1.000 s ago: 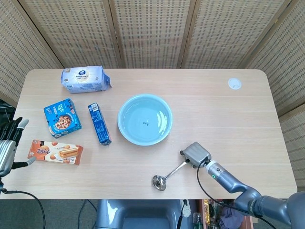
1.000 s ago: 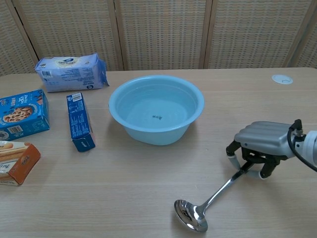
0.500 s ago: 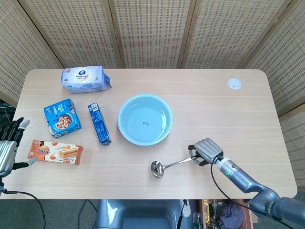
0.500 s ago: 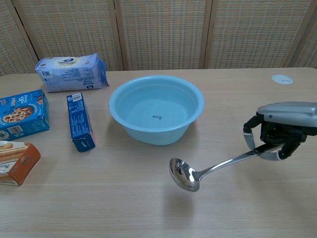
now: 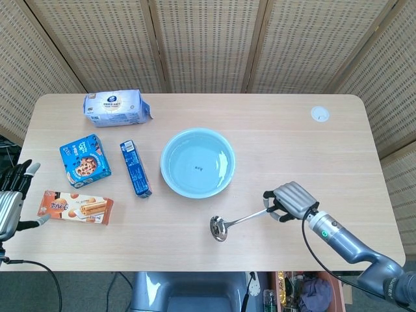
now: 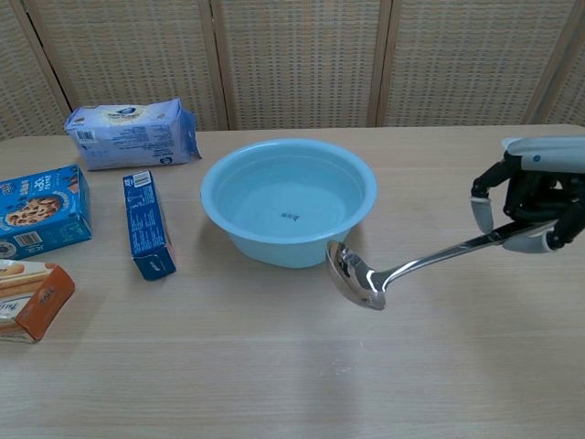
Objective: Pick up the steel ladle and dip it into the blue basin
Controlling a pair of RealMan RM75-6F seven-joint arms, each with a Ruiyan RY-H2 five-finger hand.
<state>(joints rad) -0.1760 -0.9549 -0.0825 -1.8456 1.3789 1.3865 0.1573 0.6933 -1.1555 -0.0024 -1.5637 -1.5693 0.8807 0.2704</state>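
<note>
The right hand (image 6: pixel 533 203) grips the steel ladle (image 6: pixel 416 266) by its handle end, fingers curled around it. The ladle slants down to the left, clear of the worktop (image 6: pixel 274 366), its bowl just beside the blue basin (image 6: pixel 288 212).

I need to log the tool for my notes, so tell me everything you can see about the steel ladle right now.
The steel ladle is shiny, mirror-like metal: a round bowl on a long slim handle. The right hand holds the handle's far end, and the ladle hangs clear of the table, handle sloping down toward the bowl. The bowl sits low, just outside the near rim of the blue basin, in front of it and not inside. The bowl does not touch the basin's wall. Only the hand is seen touching it.
</note>
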